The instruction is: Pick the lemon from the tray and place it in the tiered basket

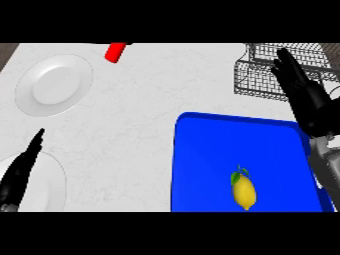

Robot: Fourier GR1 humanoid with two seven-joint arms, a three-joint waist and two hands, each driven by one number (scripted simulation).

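Bare counter (135,144) is lying open down the middle of the frame, between the white plate (55,84) at the upper left, a second plate (51,184) at the lower left and the blue tray (217,144) at the lower right. The tray's upper half is sitting bare above the lemon (245,191). At the upper right the right hand (301,92) is crossing the wire basket (257,79), covering part of it. A red thing (115,51) is lying at the top edge.

Light falls bright and even over the pale tabletop (143,99). The upper plate (55,84) shows only soft grey shading inside its rim. The blue tray (231,144) reads as flat, uniform colour, and the lemon (245,193) casts barely any shadow.
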